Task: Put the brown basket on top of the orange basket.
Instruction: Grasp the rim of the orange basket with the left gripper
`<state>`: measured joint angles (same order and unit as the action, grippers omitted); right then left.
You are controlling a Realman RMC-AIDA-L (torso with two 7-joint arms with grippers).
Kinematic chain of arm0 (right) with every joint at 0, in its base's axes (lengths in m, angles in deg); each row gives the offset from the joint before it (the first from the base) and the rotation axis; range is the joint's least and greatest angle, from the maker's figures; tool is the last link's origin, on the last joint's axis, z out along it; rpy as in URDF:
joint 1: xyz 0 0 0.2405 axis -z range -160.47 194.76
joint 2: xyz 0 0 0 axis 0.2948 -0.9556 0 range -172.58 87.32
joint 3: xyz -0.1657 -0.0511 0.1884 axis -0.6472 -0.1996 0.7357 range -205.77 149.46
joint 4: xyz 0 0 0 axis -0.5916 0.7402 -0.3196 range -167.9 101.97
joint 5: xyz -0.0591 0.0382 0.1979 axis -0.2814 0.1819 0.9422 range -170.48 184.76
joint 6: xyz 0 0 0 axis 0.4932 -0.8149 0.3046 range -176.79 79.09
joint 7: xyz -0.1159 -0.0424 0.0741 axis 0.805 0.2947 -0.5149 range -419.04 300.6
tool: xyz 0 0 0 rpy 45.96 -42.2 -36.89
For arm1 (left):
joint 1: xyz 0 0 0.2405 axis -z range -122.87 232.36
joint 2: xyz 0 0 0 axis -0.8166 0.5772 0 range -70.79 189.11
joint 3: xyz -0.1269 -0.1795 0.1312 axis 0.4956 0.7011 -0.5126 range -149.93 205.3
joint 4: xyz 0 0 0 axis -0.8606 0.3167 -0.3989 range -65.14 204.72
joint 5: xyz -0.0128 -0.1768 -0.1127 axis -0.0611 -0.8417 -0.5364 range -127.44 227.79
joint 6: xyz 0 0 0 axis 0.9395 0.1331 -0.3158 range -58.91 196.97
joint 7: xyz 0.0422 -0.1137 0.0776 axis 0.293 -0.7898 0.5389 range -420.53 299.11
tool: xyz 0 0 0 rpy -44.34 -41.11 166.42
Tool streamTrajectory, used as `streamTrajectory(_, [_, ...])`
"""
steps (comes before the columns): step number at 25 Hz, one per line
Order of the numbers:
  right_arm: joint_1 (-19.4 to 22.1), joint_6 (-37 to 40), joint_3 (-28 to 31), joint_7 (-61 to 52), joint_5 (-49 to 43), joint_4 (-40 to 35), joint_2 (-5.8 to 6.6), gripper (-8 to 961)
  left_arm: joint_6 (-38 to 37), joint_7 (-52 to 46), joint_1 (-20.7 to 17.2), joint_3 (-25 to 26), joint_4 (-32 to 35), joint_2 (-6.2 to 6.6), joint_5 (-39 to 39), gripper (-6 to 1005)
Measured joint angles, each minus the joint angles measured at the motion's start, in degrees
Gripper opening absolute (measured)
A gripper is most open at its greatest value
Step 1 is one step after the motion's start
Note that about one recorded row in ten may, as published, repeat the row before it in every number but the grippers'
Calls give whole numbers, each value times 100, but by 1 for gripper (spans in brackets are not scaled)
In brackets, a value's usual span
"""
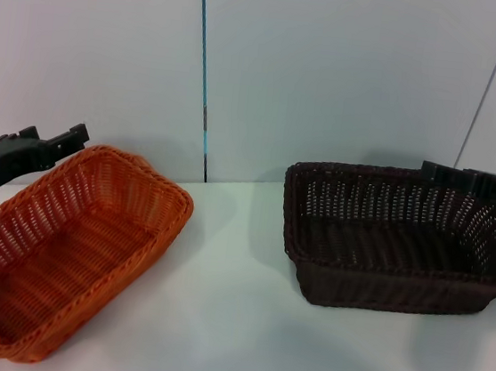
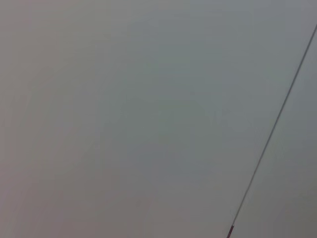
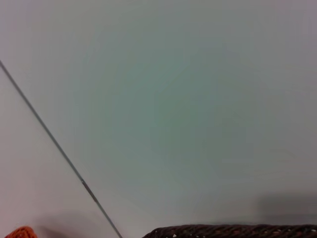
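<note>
While the brown basket (image 1: pixel 398 243) sits just before my right pincer (image 1: pixel 464 180), I can't tell the pincer's opening.

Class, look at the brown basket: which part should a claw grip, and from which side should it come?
Probably the braided rim of the brown basket at its right short end, coming from the right, where the right claw sits. The upright open-weave wall there is thin enough to pinch, and the orange basket lies apart on the left.
</note>
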<state>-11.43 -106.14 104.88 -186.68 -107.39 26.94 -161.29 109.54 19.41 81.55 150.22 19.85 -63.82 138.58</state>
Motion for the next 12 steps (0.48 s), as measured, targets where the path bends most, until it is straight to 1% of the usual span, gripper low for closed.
streamTrajectory(2, [0,7,-38,65,0,1,0,848,0,12,-9,15,-17,-15,-5,871])
streamTrajectory(12, [1,7,-23,50,2,2,0,847,0,12,-7,11,-15,-11,-5,870])
